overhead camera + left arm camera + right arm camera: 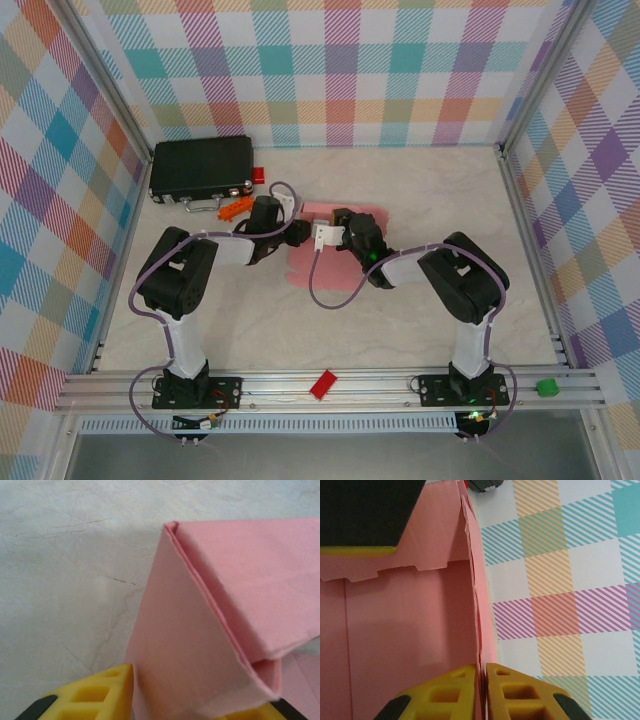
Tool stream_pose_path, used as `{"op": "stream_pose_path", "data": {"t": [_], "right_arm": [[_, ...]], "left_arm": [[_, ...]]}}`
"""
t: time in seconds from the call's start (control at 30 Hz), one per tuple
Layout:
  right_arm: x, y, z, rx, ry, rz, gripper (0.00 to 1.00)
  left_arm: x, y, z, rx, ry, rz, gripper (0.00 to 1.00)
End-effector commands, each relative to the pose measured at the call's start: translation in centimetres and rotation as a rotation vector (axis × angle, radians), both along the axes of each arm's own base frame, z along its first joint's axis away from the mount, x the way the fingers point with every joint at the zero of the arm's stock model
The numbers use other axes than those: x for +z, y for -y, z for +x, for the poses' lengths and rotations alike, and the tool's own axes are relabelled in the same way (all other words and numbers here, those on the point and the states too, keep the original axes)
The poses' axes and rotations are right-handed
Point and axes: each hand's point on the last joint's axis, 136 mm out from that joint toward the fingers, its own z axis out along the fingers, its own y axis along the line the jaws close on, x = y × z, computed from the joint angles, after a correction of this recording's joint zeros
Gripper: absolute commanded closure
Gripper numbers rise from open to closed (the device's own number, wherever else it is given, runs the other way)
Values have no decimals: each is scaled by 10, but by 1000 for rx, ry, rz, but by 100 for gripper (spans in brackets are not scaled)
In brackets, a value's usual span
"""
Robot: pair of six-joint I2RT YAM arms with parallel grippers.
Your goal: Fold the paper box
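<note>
Marbled tabletop (60, 580), creased pink paper box (200, 630) — right fingers (520, 695) pinching thin wall

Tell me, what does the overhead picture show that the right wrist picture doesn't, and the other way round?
The overhead view adds the whole setup: the left arm and right arm bolted at the table's near edge, plus a red block and a green piece on the front rail. The right wrist view adds close detail: the right tool pinching a thin upright card wall, and a jagged tab edge. Both share the pink paper box and the checked wall.
</note>
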Motion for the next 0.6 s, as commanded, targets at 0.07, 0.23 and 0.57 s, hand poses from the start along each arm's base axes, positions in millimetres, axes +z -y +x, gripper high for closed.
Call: {"op": "stream_pose_path", "data": {"t": [0.07,0.23,0.57], "right_arm": [[-24,-3,-5,14,-65,-37,86],[-25,-5,-7,15,-70,-34,86],[-23,-6,-8,15,-70,-26,85]], "left_arm": [[2,7,4,19,37,25,68],[0,5,6,50,36,50,74],[5,5,3,49,59,62,91]]}}
